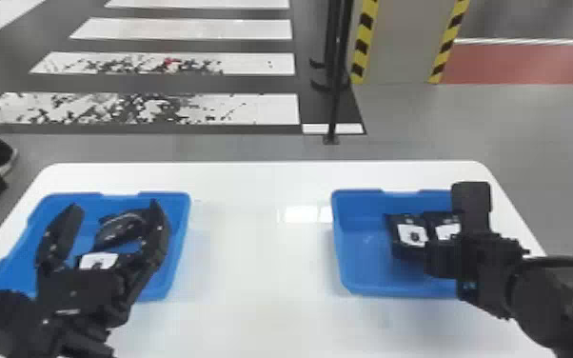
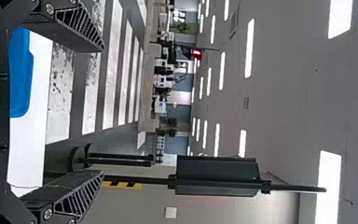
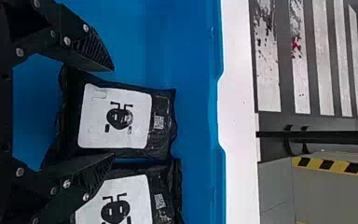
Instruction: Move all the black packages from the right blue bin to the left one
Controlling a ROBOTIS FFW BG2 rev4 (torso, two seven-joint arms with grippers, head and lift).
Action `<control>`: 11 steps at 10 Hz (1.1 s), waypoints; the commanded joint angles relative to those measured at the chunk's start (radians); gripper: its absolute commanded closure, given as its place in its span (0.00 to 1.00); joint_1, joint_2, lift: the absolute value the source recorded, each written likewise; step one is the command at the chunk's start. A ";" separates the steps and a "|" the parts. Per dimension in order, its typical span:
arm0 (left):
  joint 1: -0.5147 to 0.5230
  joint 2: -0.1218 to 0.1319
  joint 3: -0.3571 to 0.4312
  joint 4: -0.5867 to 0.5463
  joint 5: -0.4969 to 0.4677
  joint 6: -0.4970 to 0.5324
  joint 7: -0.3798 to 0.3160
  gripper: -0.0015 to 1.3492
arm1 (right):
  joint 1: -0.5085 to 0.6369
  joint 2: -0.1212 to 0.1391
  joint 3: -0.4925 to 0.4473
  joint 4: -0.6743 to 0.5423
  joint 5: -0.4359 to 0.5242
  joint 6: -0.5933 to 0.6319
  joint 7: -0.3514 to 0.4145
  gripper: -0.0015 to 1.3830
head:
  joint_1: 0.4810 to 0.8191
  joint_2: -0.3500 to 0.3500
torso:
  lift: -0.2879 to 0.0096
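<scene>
Right blue bin (image 1: 361,271): black packages (image 1: 411,235) are lying side by side. Over the left bin (image 1: 182,233), your left gripper (image 1: 114,203) is hovering spread, empty. Your right gripper (image 3: 113,113), unclenched, is straddling the inner package (image 3: 135,116); you're seating both fingers (image 3: 91,52) low before squeezing.

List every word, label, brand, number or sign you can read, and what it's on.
No word or number is legible.
White labels on two black packages in the right bin: a printed figure and square code each, fine print unreadable.
White label in the left bin: too small to read.
Pale mark on the left gripper: too small to read.
Pillar: yellow-black stripes, no readable text.
</scene>
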 commanded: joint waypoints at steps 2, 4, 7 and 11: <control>0.000 -0.001 0.003 0.000 -0.002 -0.001 0.000 0.09 | -0.010 -0.001 -0.008 0.037 -0.011 0.029 0.003 0.55 | 0.63 0.49 | 0.52; 0.002 -0.001 0.003 0.002 -0.008 -0.011 0.000 0.09 | 0.015 0.001 -0.012 0.005 -0.019 -0.001 0.003 0.82 | 0.63 0.49 | 0.52; 0.000 -0.002 0.003 0.005 -0.012 -0.023 0.001 0.09 | 0.069 0.002 -0.014 -0.098 -0.090 -0.111 0.017 0.82 | 0.63 0.51 | 0.52; -0.007 0.009 -0.047 0.000 0.129 -0.003 0.008 0.09 | 0.076 -0.013 0.008 -0.076 -0.222 -0.376 0.330 0.82 | 0.63 0.61 | 0.52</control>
